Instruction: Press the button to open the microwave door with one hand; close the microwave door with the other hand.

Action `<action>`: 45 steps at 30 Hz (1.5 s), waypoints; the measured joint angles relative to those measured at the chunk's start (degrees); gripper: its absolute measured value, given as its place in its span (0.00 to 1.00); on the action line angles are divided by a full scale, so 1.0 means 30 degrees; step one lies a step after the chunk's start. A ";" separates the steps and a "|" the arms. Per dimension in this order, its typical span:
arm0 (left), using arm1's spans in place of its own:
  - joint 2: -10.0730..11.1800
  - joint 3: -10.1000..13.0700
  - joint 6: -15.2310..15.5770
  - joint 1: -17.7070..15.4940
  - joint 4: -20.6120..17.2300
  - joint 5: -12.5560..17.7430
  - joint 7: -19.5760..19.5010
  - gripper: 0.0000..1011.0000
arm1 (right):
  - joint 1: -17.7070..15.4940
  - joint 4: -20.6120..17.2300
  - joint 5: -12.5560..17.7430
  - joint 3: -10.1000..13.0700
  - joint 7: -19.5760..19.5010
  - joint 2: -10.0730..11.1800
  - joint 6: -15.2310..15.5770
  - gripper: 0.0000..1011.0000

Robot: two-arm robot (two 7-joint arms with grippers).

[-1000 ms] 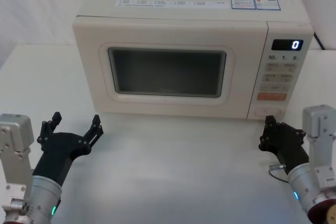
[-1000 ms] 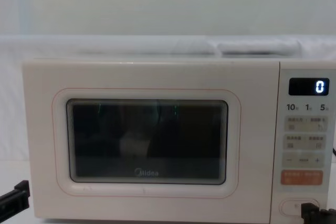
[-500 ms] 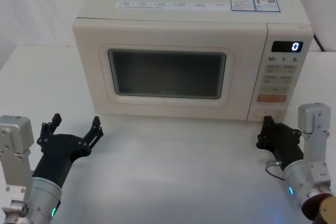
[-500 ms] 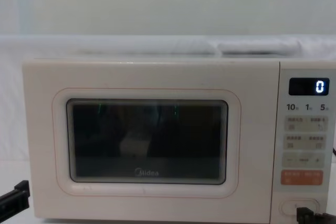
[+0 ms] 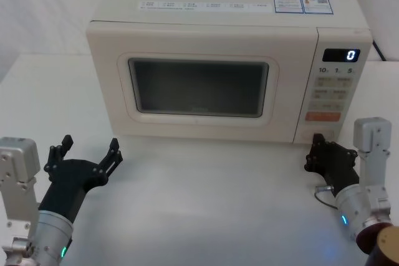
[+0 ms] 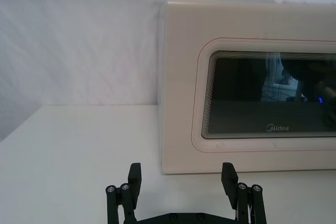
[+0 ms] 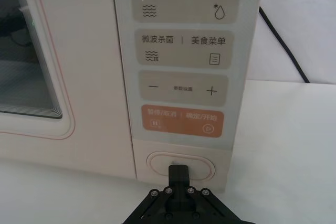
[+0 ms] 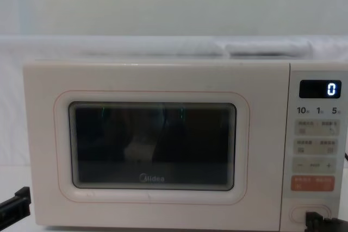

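Note:
The cream microwave (image 5: 218, 14) stands at the back of the table, its display reading 0. The microwave door (image 5: 199, 86) (image 8: 152, 145) (image 6: 184, 77) sits flush with the front, shut. At the bottom of the control panel is the button (image 7: 202, 165) (image 8: 302, 212), a wide pill-shaped key. My right gripper (image 5: 315, 146) (image 7: 178, 171) (image 8: 314, 221) is shut, its tip right at the middle of the button; I cannot tell if it touches. Lower left, well in front of the door, my left gripper (image 5: 88, 147) (image 6: 181, 178) hovers open with nothing in it.
An orange key (image 7: 182, 120) sits just above the button, with small cream keys higher up. A black cable (image 7: 283, 40) runs behind the microwave on the right. The white table (image 5: 206, 204) stretches between the two arms.
My right gripper has moved forward and slightly down to the lower corner of the control panel, closing on the button. The left arm and the door have not moved.

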 joint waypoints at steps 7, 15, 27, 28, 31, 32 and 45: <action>0.0000 -0.0001 0.0001 0.0000 0.0000 -0.0001 0.0000 0.99 | 0.0233 0.0273 0.0041 0.0095 0.0042 -0.0055 -0.0054 0.00; -0.0001 0.0000 0.0000 -0.0001 -0.0001 -0.0001 0.0001 0.99 | 0.0401 0.0397 0.0100 0.0151 0.0105 -0.0096 -0.0121 0.00; -0.0001 0.0000 0.0000 0.0000 0.0000 -0.0001 0.0000 0.99 | 0.0652 0.0697 0.0153 0.0187 0.0138 -0.0162 -0.0223 0.00; -0.0001 0.0000 0.0000 -0.0001 -0.0001 -0.0001 0.0000 0.99 | 0.0704 0.0763 0.0157 0.0187 0.0137 -0.0177 -0.0233 0.00; 0.0000 0.0001 0.0000 0.0000 0.0000 -0.0001 0.0001 0.99 | 0.0818 0.0924 0.0159 0.0181 0.0137 -0.0206 -0.0263 0.00; -0.0001 0.0001 0.0000 0.0000 0.0000 0.0000 0.0000 0.99 | 0.0840 0.0960 0.0159 0.0179 0.0137 -0.0214 -0.0272 0.00; 0.0000 0.0000 0.0000 0.0000 0.0000 0.0000 0.0000 0.99 | 0.1191 0.1460 0.0166 0.0177 0.0083 -0.0333 -0.0349 0.00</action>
